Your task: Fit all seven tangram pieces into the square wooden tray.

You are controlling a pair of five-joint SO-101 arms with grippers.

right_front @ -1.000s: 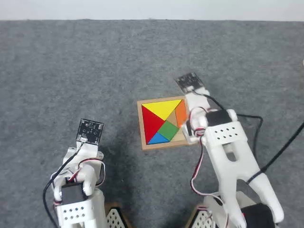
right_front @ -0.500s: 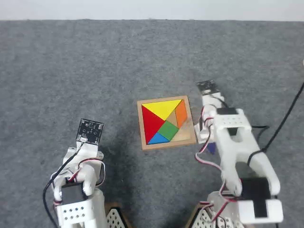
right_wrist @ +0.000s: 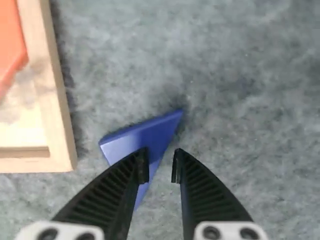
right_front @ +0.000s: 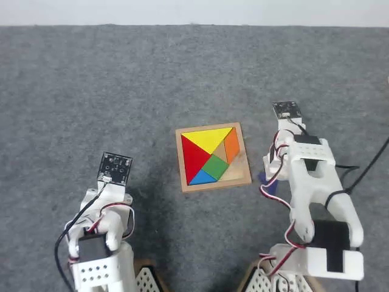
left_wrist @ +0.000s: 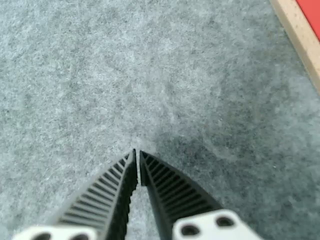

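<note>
- Lying flat on the felt (right_front: 121, 79), the tray (right_front: 216, 185) is the landmark for everything else.
- Inside the tray, a yellow triangle (right_front: 206, 139) fills the far side and a red triangle (right_front: 193, 159) fills the side toward the left arm.
- A green square (right_front: 214, 165) sits at the tray's middle, touching both big triangles.
- A light-blue triangle (right_front: 202, 177) lies against the tray's near rim, beside the green square.
- An orange piece (right_front: 231, 145) runs along the tray's rim on the right arm's side.
- Bare wood shows in the tray's near corner on that same side.
- Outside the tray, just off that bare corner, a dark-blue triangle (right_wrist: 145, 137) rests on the felt, close to the rim but apart from it.
- The right gripper (right_wrist: 159, 162) hangs over this triangle just beside the tray. Its fingers are a narrow gap apart, one tip over the piece and the other just past its edge.
- Whether those fingers press on the triangle cannot be told.
- The left gripper (left_wrist: 138, 155) is well apart from the tray, low over bare felt. Its fingers are closed tip to tip on nothing.
</note>
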